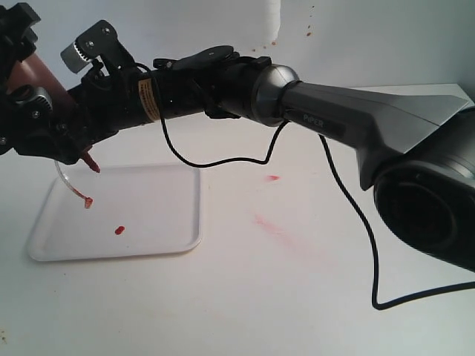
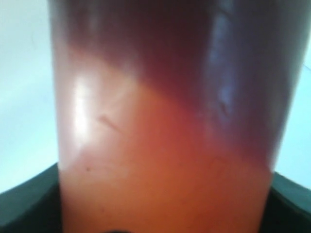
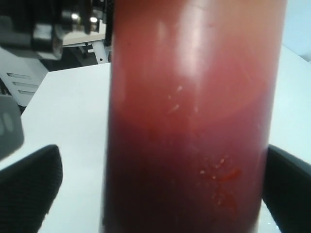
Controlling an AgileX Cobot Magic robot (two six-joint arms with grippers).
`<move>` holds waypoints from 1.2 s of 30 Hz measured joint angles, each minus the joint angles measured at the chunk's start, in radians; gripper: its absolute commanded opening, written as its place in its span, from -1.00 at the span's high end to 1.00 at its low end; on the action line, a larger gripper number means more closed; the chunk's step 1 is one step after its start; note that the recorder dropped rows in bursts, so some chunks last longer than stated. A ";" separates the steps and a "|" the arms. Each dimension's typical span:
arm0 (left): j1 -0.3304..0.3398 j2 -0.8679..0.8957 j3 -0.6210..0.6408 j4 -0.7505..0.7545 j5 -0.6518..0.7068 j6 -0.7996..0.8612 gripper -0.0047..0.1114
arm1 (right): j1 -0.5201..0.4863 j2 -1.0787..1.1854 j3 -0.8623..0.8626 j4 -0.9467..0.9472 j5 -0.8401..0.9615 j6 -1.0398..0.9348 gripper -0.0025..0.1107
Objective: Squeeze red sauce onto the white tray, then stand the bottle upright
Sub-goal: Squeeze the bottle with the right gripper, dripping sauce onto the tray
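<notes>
The bottle, translucent and tinted red, is held tilted above the white tray, its nozzle pointing down over the tray's far left part. The tethered tip cap dangles below the nozzle. One blob of red sauce lies on the tray. My left gripper is shut on the bottle, with dark fingers against both of its sides. My right gripper reaches across from the right and stands open around the bottle, with a gap beside one finger.
Pale red smears and a small red spot mark the table to the right of the tray. The right arm's black cable trails over the table. Red specks dot the back wall.
</notes>
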 measured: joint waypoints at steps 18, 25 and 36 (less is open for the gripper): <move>0.000 0.000 0.000 0.000 -0.001 0.000 0.92 | -0.002 -0.009 0.000 -0.008 0.032 0.008 0.96; 0.000 0.000 0.000 0.000 -0.003 0.000 0.92 | -0.002 -0.010 0.000 -0.014 0.032 0.010 0.96; 0.000 0.000 0.000 0.000 -0.003 0.000 0.92 | -0.002 -0.010 0.000 -0.017 0.032 0.010 0.96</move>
